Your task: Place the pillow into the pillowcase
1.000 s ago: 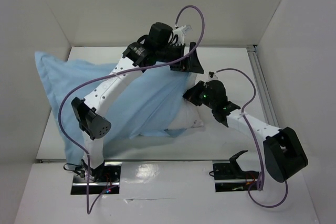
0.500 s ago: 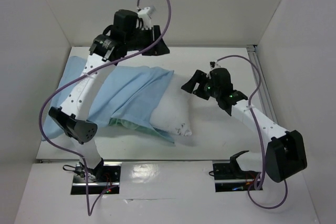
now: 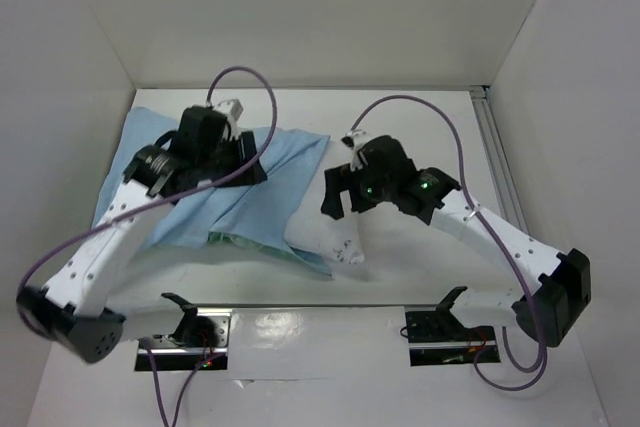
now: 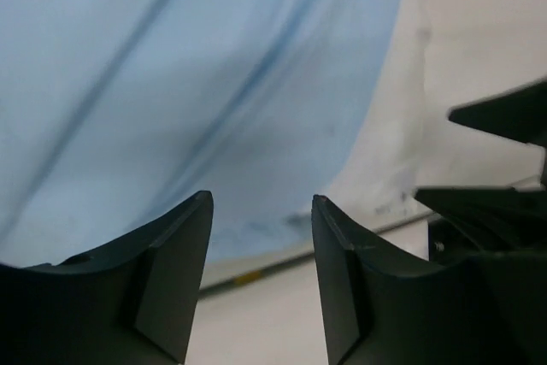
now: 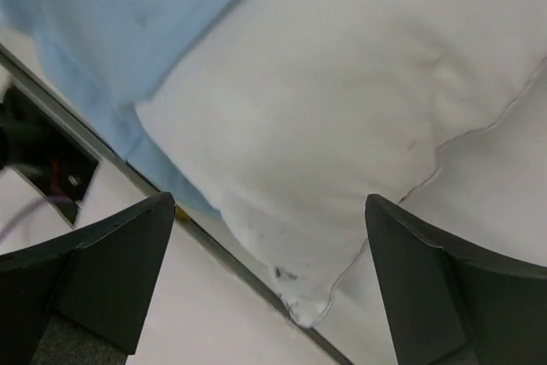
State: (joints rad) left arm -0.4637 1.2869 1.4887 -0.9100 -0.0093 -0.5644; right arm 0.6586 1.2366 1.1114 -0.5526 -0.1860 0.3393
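The light blue pillowcase (image 3: 215,197) lies flat across the left and middle of the table, and a strip of its sea-green face (image 3: 250,244) shows at the near edge. The white pillow (image 3: 335,232) sticks out of its right end. My left gripper (image 3: 250,167) hovers over the pillowcase. In the left wrist view its jaws (image 4: 261,203) stand apart with nothing between them, above the blue cloth (image 4: 171,83). My right gripper (image 3: 335,199) hangs wide open (image 5: 269,203) over the pillow's exposed corner (image 5: 342,91), beside the pillowcase edge (image 5: 102,23).
White walls close in the table at the back and both sides. A metal rail (image 3: 330,302) runs along the front edge and another (image 3: 497,147) along the right side. Purple cables (image 3: 250,82) loop above both arms.
The left arm swung left and a little down, still high over the pillowcase, which settled flat. The right gripper opened wide and moved left over the pillow's corner.
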